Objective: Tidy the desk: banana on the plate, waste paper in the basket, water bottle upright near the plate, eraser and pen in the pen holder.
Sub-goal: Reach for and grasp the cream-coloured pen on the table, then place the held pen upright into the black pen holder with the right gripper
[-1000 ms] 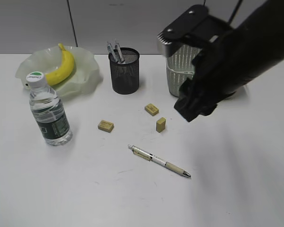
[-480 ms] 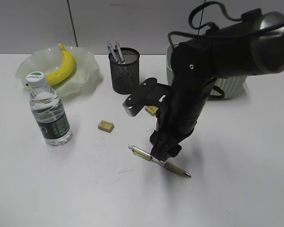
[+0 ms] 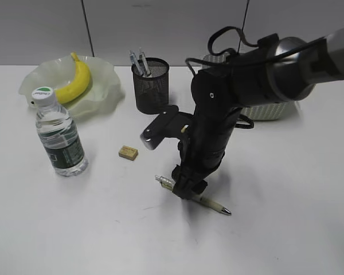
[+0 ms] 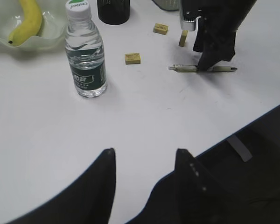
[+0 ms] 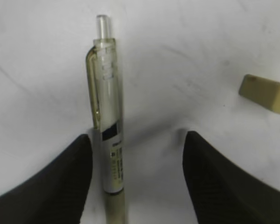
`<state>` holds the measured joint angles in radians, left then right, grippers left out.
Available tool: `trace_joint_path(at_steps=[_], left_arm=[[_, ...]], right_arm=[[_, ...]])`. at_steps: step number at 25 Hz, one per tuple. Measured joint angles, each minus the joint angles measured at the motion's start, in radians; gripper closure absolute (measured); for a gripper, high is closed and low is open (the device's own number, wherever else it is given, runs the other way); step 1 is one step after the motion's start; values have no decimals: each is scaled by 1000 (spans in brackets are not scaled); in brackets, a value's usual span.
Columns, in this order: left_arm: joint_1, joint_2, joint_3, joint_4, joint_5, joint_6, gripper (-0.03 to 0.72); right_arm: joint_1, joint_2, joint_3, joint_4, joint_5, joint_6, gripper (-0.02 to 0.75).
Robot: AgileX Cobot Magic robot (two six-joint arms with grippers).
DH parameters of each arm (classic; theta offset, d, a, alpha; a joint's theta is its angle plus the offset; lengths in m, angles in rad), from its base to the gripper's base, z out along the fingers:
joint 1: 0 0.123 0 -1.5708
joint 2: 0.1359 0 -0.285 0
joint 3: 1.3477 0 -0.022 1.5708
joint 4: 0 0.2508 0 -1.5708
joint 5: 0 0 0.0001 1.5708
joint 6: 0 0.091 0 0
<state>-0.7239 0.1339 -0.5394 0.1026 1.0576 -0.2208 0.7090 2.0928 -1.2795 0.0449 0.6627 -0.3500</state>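
Observation:
The pen (image 3: 213,204) lies on the desk (image 3: 286,229). My right gripper (image 3: 185,190) is down over its middle, open. In the right wrist view the pen (image 5: 107,116) lies between the fingers, close beside the left one, with my right gripper (image 5: 137,136) astride it. Three erasers (image 4: 132,58) (image 4: 160,29) (image 4: 183,38) lie loose. The banana (image 3: 74,80) rests on the plate (image 3: 106,97). The water bottle (image 3: 60,137) stands upright in front of the plate. Two pens stick out of the pen holder (image 3: 151,86). My left gripper (image 4: 144,151) hangs open over bare desk. The waste paper is out of view.
The basket (image 3: 272,109) stands at the back right, mostly hidden behind my right arm. One eraser (image 5: 266,95) lies just behind the right gripper's fingers. The arm hides two erasers in the exterior view.
My right arm has swung down from beside the basket to the pen, and its jaws have widened. The left gripper and the objects have not moved.

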Motion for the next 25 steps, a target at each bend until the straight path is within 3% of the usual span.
trace_joint_path(at_steps=[7, 9, 11, 12, 20, 25], left_arm=[[0, 0, 0, 1, 0, 0, 375], [0, 0, 0, 1, 0, 0, 375], [0, 0, 0, 1, 0, 0, 375], [0, 0, 0, 1, 0, 0, 376], [0, 0, 0, 1, 0, 0, 377], [0, 0, 0, 1, 0, 0, 377]], right_arm=[[2, 32, -14, -2, -1, -3, 318], [2, 36, -22, -3, 3, -3, 426], [2, 43, -48, -8, 31, -3, 588], [2, 45, -65, -9, 49, -3, 621], [2, -33, -251, 64, 47, -3, 617], [-6, -103, -351, 68, -114, 12, 617]])
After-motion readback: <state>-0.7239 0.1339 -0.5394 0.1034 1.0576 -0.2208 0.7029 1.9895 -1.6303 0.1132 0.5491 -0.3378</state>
